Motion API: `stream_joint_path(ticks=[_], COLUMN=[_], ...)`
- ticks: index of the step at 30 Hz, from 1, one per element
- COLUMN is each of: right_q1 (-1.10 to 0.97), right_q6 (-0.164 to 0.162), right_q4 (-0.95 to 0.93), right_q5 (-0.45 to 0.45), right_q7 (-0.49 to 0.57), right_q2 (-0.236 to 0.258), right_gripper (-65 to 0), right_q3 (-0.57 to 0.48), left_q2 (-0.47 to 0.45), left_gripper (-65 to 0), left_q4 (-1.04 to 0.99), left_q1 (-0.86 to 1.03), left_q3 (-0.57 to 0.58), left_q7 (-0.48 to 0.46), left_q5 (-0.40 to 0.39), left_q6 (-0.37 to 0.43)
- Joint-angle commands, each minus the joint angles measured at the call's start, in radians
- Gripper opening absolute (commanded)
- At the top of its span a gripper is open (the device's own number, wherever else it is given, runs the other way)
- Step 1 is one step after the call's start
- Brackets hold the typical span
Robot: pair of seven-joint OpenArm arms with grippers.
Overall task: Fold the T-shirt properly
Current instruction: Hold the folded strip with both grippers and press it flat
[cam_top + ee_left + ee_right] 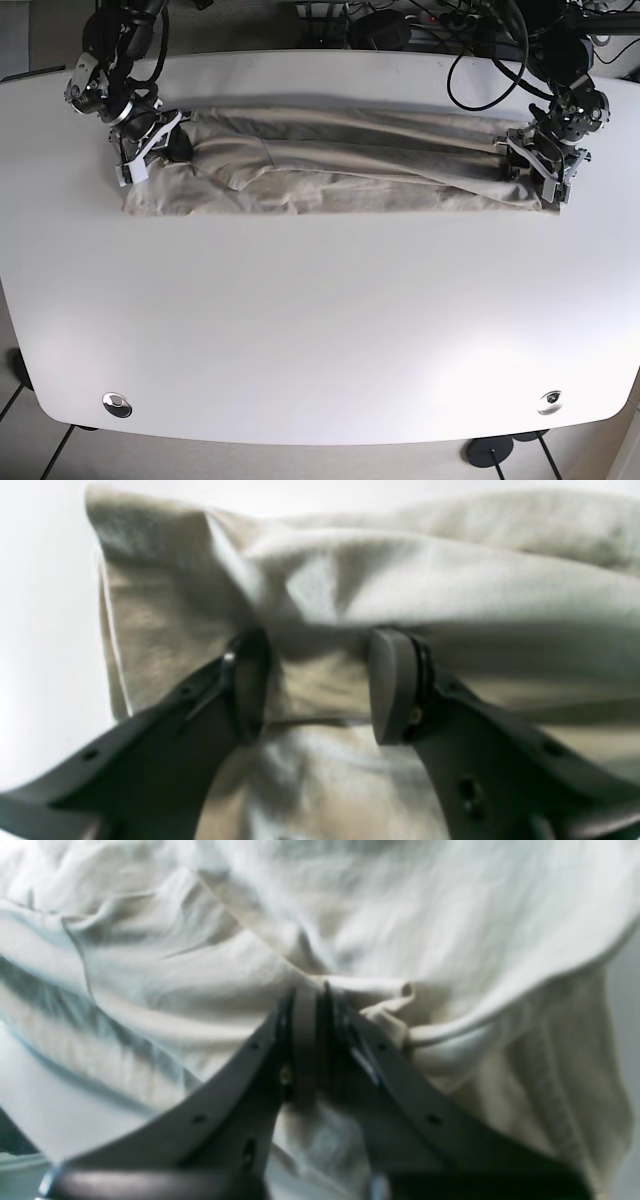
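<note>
Jaws: I see my right gripper (310,1005) clamped on T-shirt (330,165) fabric; my left gripper (320,680) stands spread, straddling a fold. Shirt lies along the table's (320,330) far edge.

Base view: from high above, facing down onto the whole table (320,320), arms at the far corners. Wrist views: very close, out along the fingers, left gripper (320,685) and right gripper (311,1040), blurred. Shared by all three: the shirt (330,165), one end per wrist view.
</note>
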Motion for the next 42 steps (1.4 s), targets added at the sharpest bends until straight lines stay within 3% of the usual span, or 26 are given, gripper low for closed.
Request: stream_joint_path(ticks=[1, 6, 11, 16, 20, 28, 30, 33, 35, 38, 40, 42], right_q1=[0.055, 0.155, 0.164, 0.161, 0.161, 0.161, 0.161, 0.161, 0.161, 0.161, 0.161, 0.159], right_q6=[-0.023, -0.023, -0.023, -0.023, -0.023, -0.023, -0.023, -0.023, -0.023, -0.023, -0.023, -0.023], right_q4=[-0.064, -0.187, -0.121, -0.108, -0.113, -0.113, -0.111, -0.113, -0.113, -0.110, -0.110, -0.110], right_q5=[-0.045, -0.045, -0.045, -0.045, -0.045, -0.044, -0.044, -0.044, -0.044, -0.044, -0.044, -0.044], right_q7=[0.004, 0.056, 0.042, 0.025, 0.025, 0.025, 0.025, 0.025, 0.025, 0.025, 0.025, 0.025], right_q2=[0.045, 0.100, 0.097, 0.091, 0.091, 0.089, 0.089, 0.089, 0.089, 0.072, 0.072, 0.071], right_gripper=[-59.9, -59.9, -59.9, -59.9, -59.9, -59.9, -59.9, -59.9, -59.9, -59.9, -59.9, -59.9], right_q3=[0.007, 0.004, 0.004, 0.004, 0.004, 0.004, 0.004, 0.006, 0.006, 0.006, 0.006, 0.006], left_q2=[-0.001, -0.001, 0.005, 0.003, -0.001, -0.031, -0.031, -0.024, -0.023, 0.015, 0.040, 0.042], left_gripper=[-35.8, -35.7, -35.0, -20.4, -19.9, -20.1, -27.5, -65.0, -64.3, -64.0, -64.0, -64.0], left_q4=[-0.066, -0.178, 0.046, 0.141, 0.003, -0.201, -0.209, -0.208, -0.181, 0.039, 0.188, 0.334], left_q1=[-0.053, -0.171, -0.205, -0.211, -0.233, -0.204, -0.188, -0.190, -0.187, -0.141, -0.112, -0.056], left_q3=[0.002, 0.009, -0.001, -0.096, -0.123, -0.107, -0.068, -0.059, -0.056, -0.051, 0.013, 0.148], left_q7=[0.055, 0.003, 0.160, 0.215, 0.215, 0.215, 0.215, 0.213, 0.213, 0.215, 0.217, 0.218], left_q5=[0.036, 0.038, 0.029, 0.029, 0.027, -0.189, -0.203, -0.166, -0.162, -0.155, -0.154, -0.154], left_q6=[0.002, 0.002, 0.002, 0.002, 0.002, 0.002, 0.002, 0.002, 0.002, 0.002, 0.002, 0.002])
